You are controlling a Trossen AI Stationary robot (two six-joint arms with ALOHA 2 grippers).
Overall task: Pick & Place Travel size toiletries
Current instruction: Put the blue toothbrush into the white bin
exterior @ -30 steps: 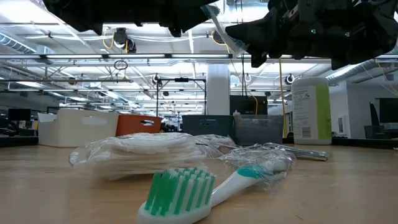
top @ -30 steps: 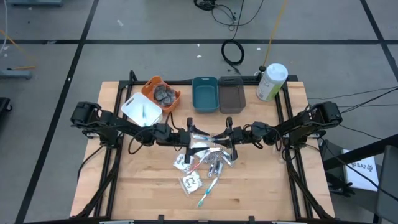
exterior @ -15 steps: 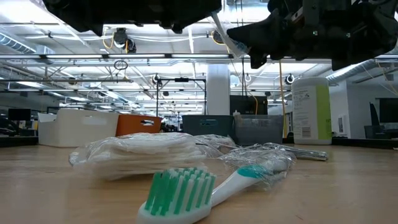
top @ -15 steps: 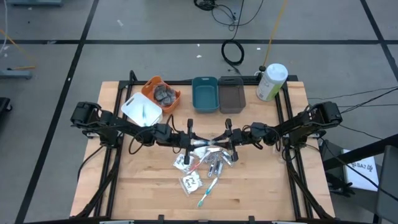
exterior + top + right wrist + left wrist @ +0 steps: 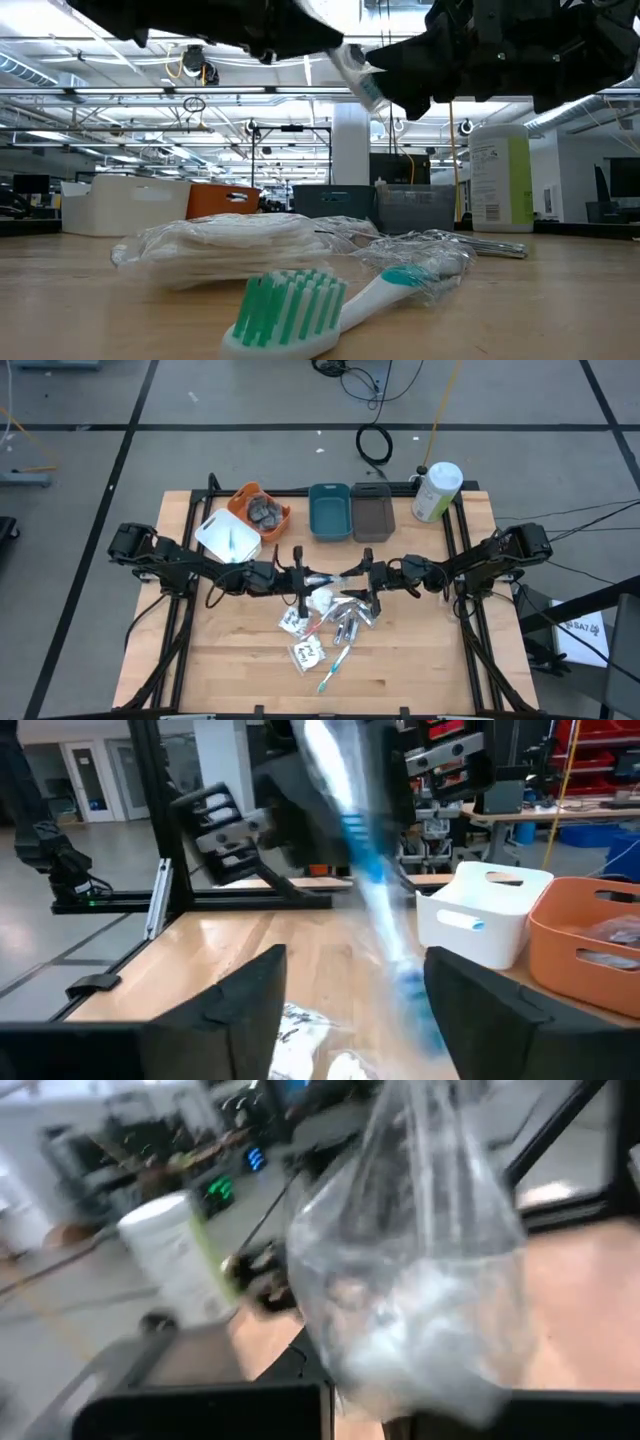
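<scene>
**Handover in mid-air: the packet could slip**

Above the pile [image 5: 330,622], the left gripper [image 5: 300,582] is clenched on a clear-wrapped packet [image 5: 420,1280] with a teal toothbrush inside, hanging between both arms. The right gripper [image 5: 367,582] sits just beside it, fingers [image 5: 240,995] spread wide, grasping nothing. The risk, as I judge it: the grip is on slick wrapping only, so a quick swing toward the bins [image 5: 330,512] could shake it loose onto the pile. The dangling end could also snag the right fingers if the arms part carelessly.
</scene>
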